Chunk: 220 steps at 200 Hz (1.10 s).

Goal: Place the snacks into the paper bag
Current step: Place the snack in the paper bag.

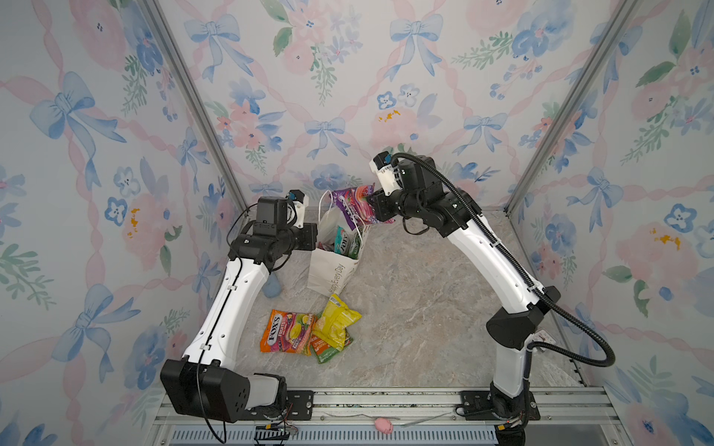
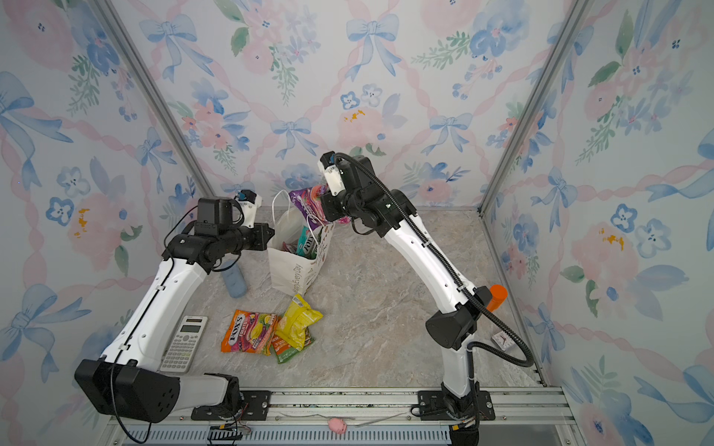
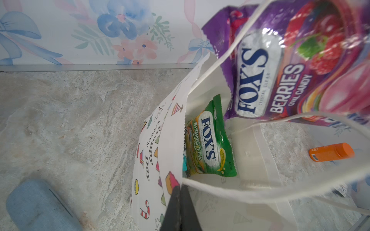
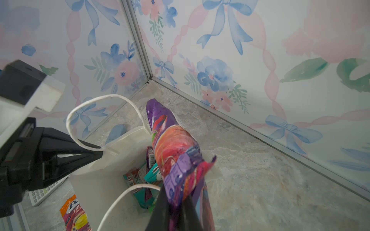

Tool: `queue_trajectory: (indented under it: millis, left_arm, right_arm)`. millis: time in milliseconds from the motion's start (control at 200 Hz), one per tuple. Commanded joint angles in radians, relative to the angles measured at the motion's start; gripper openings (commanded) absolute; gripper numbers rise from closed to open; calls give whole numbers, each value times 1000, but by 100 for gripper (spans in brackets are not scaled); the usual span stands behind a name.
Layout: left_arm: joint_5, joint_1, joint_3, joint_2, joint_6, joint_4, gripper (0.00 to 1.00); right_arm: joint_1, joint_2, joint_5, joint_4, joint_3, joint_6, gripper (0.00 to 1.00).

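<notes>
The white calculator point(image 2: 185, 343) is showing whole in a top view, beside the left arm. The orange-capped bottle point(image 2: 497, 295) is peeking out from behind the right arm's elbow. A green-and-orange packet point(image 1: 328, 349) is lying mostly buried under the crinkled yellow packet point(image 1: 336, 316), its print too covered to read. The left gripper point(image 3: 181, 187) is pinching tight on the rim of the paper bag point(image 3: 152, 160), right where a cord handle leaves it; the bag is standing upright with its mouth open. The right gripper point(image 4: 176, 202) is clamping one end of the purple FOX'S Berries packet point(image 4: 172, 144), which is hanging tilted over the bag's mouth. Inside the bag a green FOX'S Spring Tea packet point(image 3: 208, 144) and a teal packet point(image 4: 154, 170) are standing on edge, with others beneath too hidden to name. The orange FOX'S Fruits packet point(image 1: 286, 332) is lying on the marble tabletop point(image 1: 425, 309) in front of the bag, touching the yellow one. A blue case point(image 2: 233, 278) is lying beside the bag, under the left wrist.
</notes>
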Motion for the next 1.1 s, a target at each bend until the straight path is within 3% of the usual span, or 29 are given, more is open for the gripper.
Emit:
queue_trajectory:
  millis: [0,1095]
  left_arm:
    - [21,3,-5,-24,3,30,0]
    - [20,4,-5,-28,5,30,0]
  right_arm:
    - [8,-87,12,40,-28,-5,0]
    - [76,-8,27,-178,84,-144,0]
